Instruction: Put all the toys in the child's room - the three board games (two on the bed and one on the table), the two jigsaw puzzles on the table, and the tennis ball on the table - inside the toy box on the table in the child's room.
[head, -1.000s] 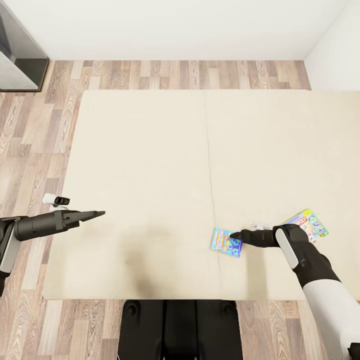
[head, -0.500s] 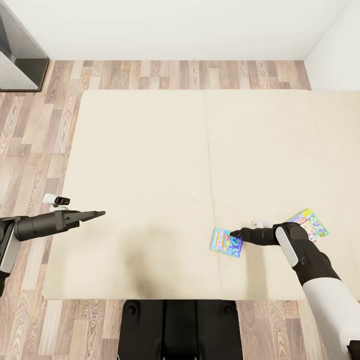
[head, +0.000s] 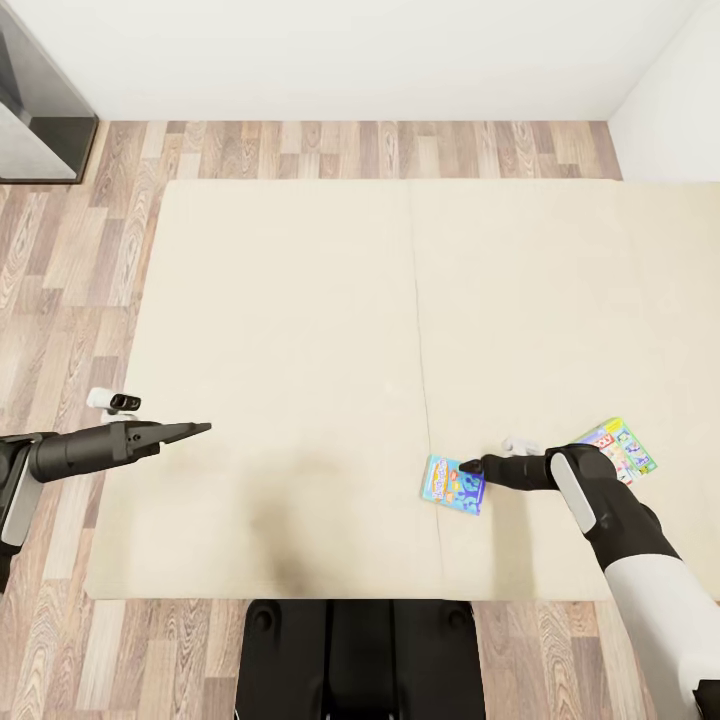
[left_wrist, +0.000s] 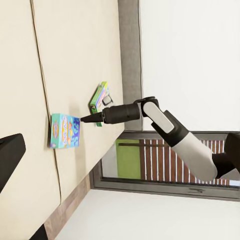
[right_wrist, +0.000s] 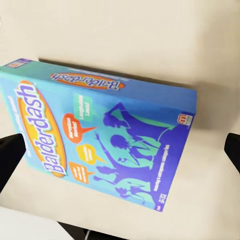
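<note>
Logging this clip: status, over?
Right gripper open over blue game on bed. Left gripper idle, state unclear. Second game beside right arm.

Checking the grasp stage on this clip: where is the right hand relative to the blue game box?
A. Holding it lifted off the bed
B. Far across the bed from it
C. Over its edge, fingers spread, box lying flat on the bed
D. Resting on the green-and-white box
C: the right hand sits at the edge of the blue game box, which lies flat on the bed; the right wrist view shows the fingertips spread on either side.
</note>
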